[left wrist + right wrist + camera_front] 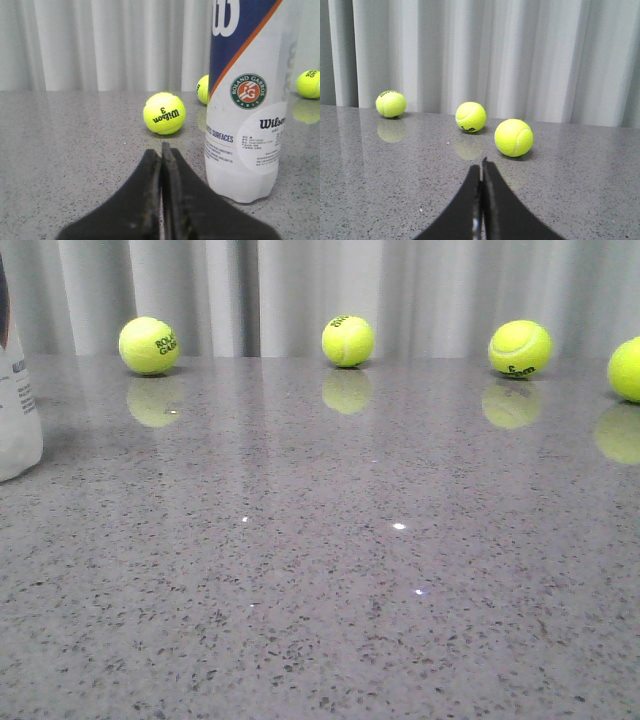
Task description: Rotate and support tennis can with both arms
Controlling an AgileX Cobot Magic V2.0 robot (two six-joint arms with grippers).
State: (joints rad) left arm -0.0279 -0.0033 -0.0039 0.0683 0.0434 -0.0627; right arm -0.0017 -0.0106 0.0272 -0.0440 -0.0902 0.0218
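**Tennis can: upright at the table's left edge, both grippers closed and empty**

The tennis can [247,100] stood upright on the table [320,620], beside the left gripper [161,150]. The right gripper [482,165] faced loose balls [513,137]. Both sets of jaws were pressed together, holding nothing.

Risk: the tall can would likely topple under a one-sided push, and the balls could roll.

The front view showed only the can's lower edge; the left wrist view showed its label.

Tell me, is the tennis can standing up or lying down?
Standing up. The tennis can rises straight from its base on the table, its label reading level.
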